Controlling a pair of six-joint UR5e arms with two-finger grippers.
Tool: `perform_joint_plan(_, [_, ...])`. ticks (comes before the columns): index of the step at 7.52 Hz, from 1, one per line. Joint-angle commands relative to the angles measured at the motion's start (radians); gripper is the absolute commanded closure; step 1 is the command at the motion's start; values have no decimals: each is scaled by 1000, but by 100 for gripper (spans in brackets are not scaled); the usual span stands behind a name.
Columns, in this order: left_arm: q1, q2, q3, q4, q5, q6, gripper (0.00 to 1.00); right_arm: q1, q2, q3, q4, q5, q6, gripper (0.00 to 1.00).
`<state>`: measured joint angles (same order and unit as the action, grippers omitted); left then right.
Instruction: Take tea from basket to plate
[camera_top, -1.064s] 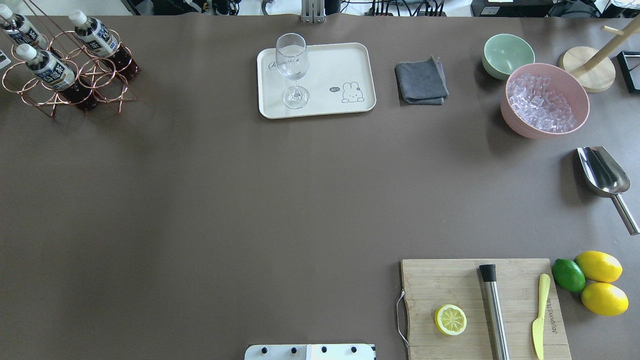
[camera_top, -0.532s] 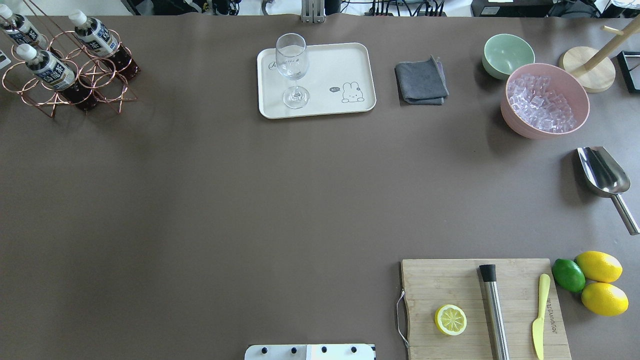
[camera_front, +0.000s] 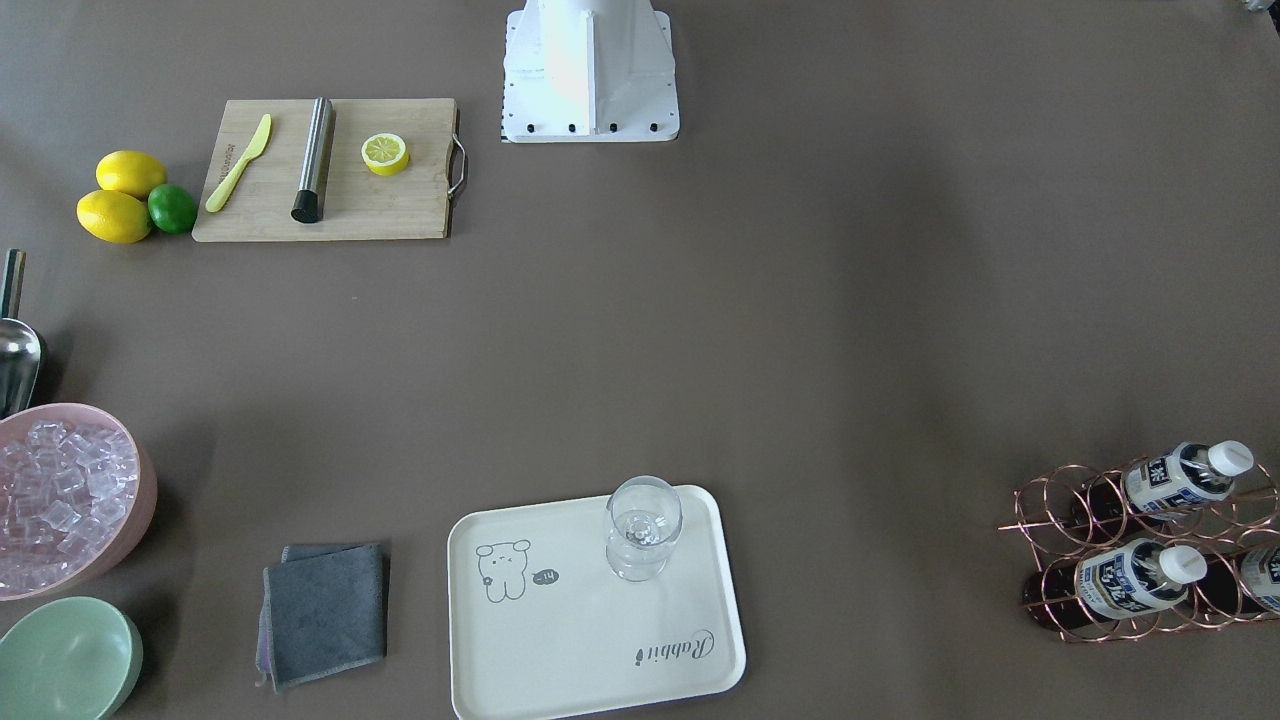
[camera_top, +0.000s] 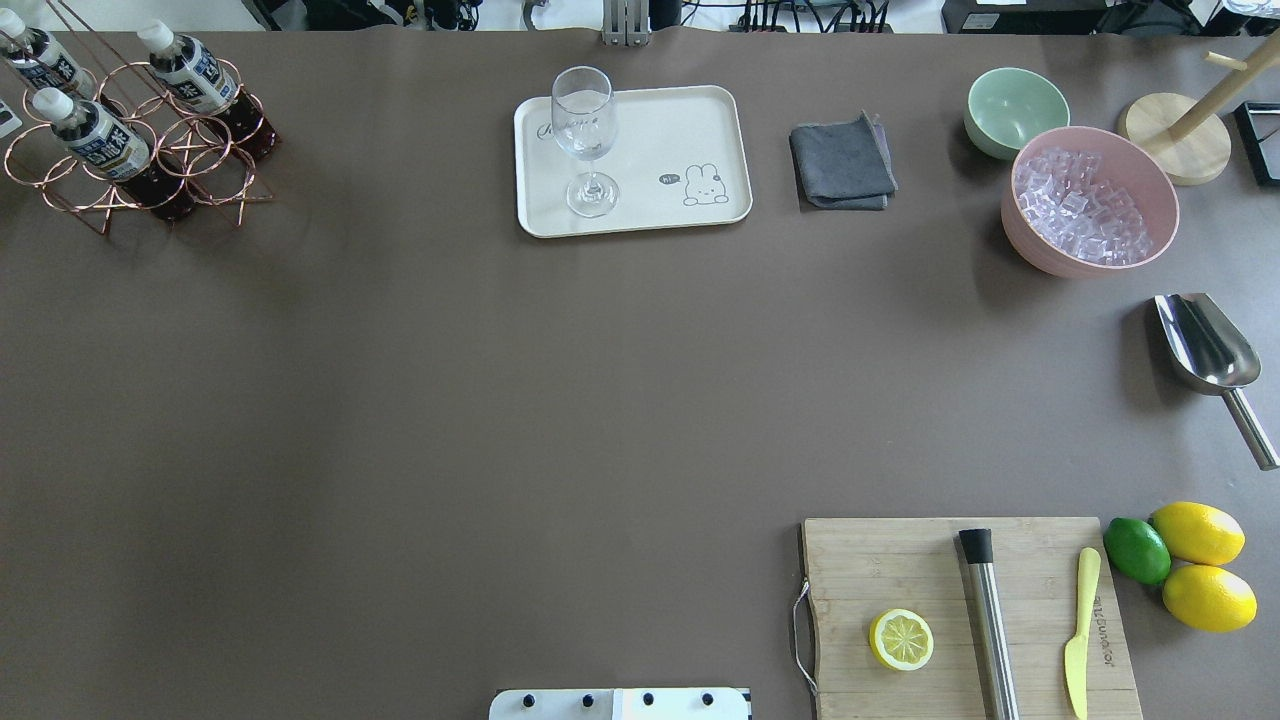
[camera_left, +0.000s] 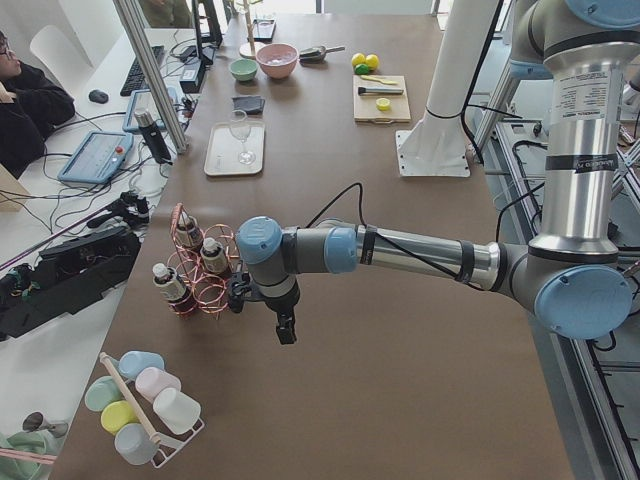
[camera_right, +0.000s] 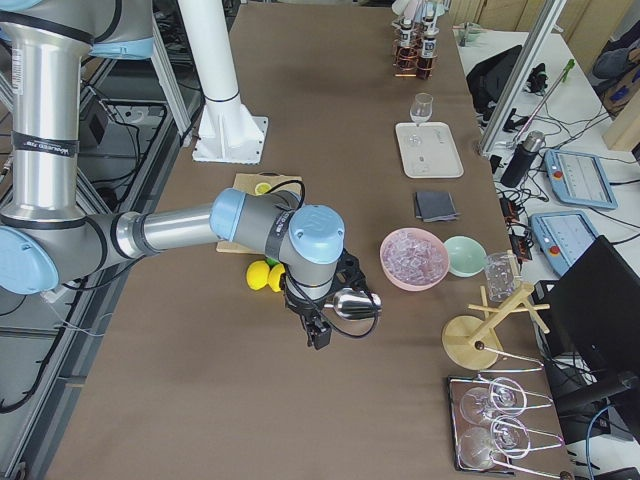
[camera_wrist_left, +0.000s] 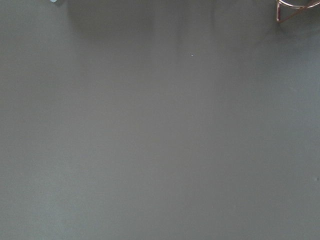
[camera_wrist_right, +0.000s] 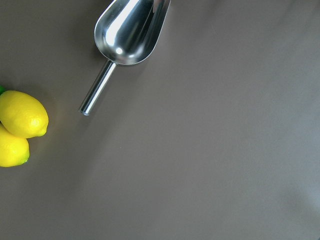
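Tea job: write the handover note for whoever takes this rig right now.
Left tool: above the table beside the basket. It is open.
Right tool: over the table near the scoop, far from the job. Its state is unclear.
All three tea bottles stand in the basket. The plate holds only a glass.
Done: nothing.
Left: grasp one bottle, lift it out, and set it on the plate clear of the glass.
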<state>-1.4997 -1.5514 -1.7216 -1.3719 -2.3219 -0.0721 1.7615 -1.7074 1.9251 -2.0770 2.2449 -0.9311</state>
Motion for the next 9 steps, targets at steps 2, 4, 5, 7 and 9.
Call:
perform_joint_plan(2, [-2,0,2,0,-13,-5,2,-2,0,-1,0,2,0,0])
perform_joint_plan(4, [-2,-13,-6,2,-4,5,2,-2,0,-1,0,2,0,0])
perform_joint_plan(5, [5,-19,-6,-1,-2,8,2,-2,0,-1,0,2,0,0])
perform_joint_plan(7, [-1,-36,-9,-9,-13,6,2,-2,0,-1,0,2,0,0])
perform_joint_plan(9, [6,-87,-12,-1,5,154,2,-2,3,-3,2,4,0,0])
